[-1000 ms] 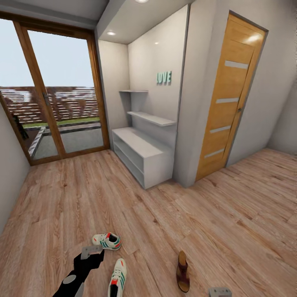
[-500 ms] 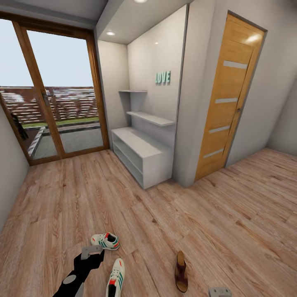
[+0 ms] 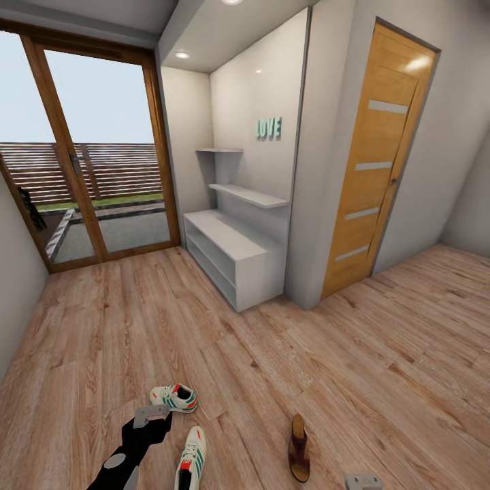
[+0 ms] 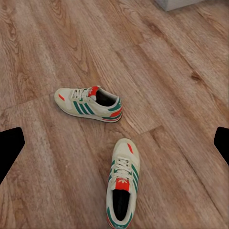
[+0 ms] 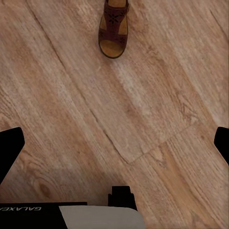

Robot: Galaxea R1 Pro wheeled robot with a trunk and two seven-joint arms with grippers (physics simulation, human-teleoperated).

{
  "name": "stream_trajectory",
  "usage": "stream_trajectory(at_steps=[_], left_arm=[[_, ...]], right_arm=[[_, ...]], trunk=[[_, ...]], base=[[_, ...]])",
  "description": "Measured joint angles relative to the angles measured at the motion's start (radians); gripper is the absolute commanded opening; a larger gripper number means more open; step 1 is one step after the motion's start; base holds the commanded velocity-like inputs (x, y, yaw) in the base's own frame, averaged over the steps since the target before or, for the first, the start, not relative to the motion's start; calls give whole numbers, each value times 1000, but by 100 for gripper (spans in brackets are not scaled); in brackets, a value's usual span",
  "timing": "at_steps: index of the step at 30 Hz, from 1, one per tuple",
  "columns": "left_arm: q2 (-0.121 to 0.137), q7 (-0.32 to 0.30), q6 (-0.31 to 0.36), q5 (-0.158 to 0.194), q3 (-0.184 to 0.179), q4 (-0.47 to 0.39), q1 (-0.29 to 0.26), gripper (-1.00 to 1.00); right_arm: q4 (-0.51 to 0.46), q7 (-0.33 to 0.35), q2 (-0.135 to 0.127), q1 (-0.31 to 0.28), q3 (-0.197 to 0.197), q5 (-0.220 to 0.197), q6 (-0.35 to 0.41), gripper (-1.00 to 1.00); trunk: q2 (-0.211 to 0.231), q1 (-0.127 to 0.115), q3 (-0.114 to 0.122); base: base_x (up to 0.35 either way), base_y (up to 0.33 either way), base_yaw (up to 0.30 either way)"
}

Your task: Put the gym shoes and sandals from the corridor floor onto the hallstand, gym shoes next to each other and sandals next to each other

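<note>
Two cream-white gym shoes with green stripes lie on the corridor floor (image 3: pixel 272 367). One gym shoe (image 3: pixel 174 397) lies sideways and the other gym shoe (image 3: pixel 192 465) points toward the hallstand. My left arm (image 3: pixel 133 446) hangs just left of them. My left gripper (image 4: pixel 117 147) is open above the floor, with both shoes (image 4: pixel 89 103) (image 4: pixel 122 183) below it. A brown sandal (image 3: pixel 299 448) lies to the right of the shoes. My right gripper (image 5: pixel 115 145) is open above bare planks, with the sandal (image 5: pixel 113 28) ahead of it. The pale grey hallstand (image 3: pixel 235 255) stands in the alcove, far from the footwear.
A glass sliding door (image 3: pixel 88 184) fills the far left wall. A wooden door (image 3: pixel 371 177) stands right of the alcove's wall corner (image 3: pixel 303 286). Open plank flooring stretches between the footwear and the hallstand. A grey wall (image 3: pixel 17 286) borders the left side.
The whole head view shifted very slightly a second ago, then held still. Shoes, sandal and both arms keep their places.
</note>
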Motion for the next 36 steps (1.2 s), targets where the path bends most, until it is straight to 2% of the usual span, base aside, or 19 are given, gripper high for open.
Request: stream_trajectory(at_steps=[12, 33, 36], left_arm=[[0, 0, 0, 1, 0, 0, 0, 100], [0, 0, 0, -1, -2, 3, 0, 100], [0, 0, 0, -3, -4, 3, 0, 100]], right_arm=[[0, 2, 0, 0, -3, -6, 0, 100], [-1, 0, 1, 0, -3, -6, 0, 100], [-36, -1, 1, 0, -4, -6, 5, 100]], trunk=[[0, 0, 0], [-147, 80, -95], [-168, 92, -109]], base=[[0, 0, 1], [0, 0, 96], [0, 0, 155]])
